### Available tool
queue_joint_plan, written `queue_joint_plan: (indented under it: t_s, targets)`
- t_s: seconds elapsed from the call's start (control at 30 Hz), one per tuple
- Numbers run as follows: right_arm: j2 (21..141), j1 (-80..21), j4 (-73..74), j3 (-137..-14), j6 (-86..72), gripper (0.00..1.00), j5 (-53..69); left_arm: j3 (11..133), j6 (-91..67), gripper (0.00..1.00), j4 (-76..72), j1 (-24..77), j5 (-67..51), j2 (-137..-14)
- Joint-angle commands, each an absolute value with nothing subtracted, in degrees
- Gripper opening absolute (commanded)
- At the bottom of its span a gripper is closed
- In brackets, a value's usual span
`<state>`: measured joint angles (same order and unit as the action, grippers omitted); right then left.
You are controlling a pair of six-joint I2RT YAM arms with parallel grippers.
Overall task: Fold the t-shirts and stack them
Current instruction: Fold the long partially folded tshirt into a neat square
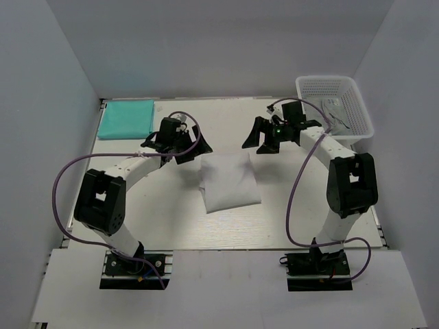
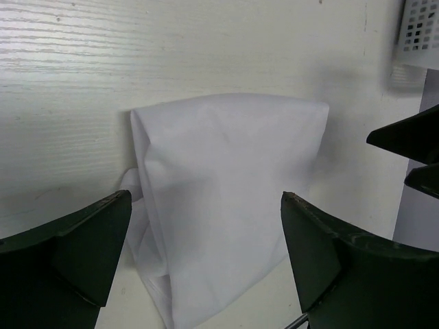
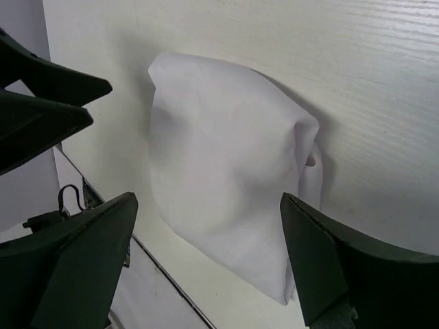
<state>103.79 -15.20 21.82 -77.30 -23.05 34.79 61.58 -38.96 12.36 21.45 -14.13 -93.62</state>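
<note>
The white t-shirt (image 1: 230, 181) lies folded into a small rectangle at the middle of the table. It also shows in the left wrist view (image 2: 226, 199) and the right wrist view (image 3: 230, 171). The teal t-shirt (image 1: 126, 118) lies folded flat at the far left corner. My left gripper (image 1: 186, 147) is open and empty, hovering just beyond the white shirt's far left corner. My right gripper (image 1: 260, 140) is open and empty, hovering beyond the shirt's far right corner. Neither gripper touches cloth.
A white plastic mesh basket (image 1: 334, 110) stands at the far right corner, behind the right arm. Grey walls close in the table at the back and both sides. Purple cables loop from both arms.
</note>
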Motion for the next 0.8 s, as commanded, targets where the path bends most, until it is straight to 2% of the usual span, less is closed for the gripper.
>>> queue_joint_plan:
  t_s: [0.0,0.07,0.13,0.17,0.37,0.47,0.5,0.6,0.63,0.67,0.77]
  targets:
    - [99.8,-16.3,18.6,-74.5,-21.4,0.9,34.4,61.1,-36.4,1.0,10.6,22.2,-15.6,-92.4]
    - [99.6,-17.1,17.0,-73.0,-20.9,0.9,32.1,61.1,-35.0,1.0,8.6,22.9,-15.6,-93.9]
    - [99.4,-17.8,15.7,-72.2,-20.7,0.9,28.7,61.7,-34.4,0.95,7.9,23.5,-13.5,-96.3]
    - [99.8,-17.8,15.1,-72.1,-18.9,0.9,23.6,62.9,-33.7,0.9,7.9,23.5,-12.7,-97.1]
    - [105.8,-18.1,13.8,-75.1,-16.4,0.9,19.5,67.8,-32.3,0.65,11.2,24.5,-7.5,-104.4]
    - [107.7,-18.2,11.2,-76.2,-16.1,0.83,21.1,69.1,-32.3,0.64,11.3,24.5,-8.5,-106.8]
    - [108.4,-18.4,11.2,-76.6,-15.8,0.72,21.5,69.7,-32.3,0.64,10.7,24.5,-9.0,-107.5]
    - [111.6,-18.4,11.5,-78.3,-16.3,0.65,23.8,71.3,-32.3,0.54,11.5,24.5,-9.1,-109.3]
    - [112.8,-18.3,11.5,-78.5,-16.3,0.58,24.3,71.3,-32.3,0.45,11.5,24.5,-9.1,-109.3]
    - [112.9,-18.5,10.6,-78.7,-16.8,0.45,25.0,71.3,-32.3,0.29,11.5,24.5,-9.1,-109.3]
    - [113.3,-18.9,9.9,-78.9,-17.3,0.27,25.6,71.3,-32.3,0.14,11.5,24.5,-9.1,-108.8]
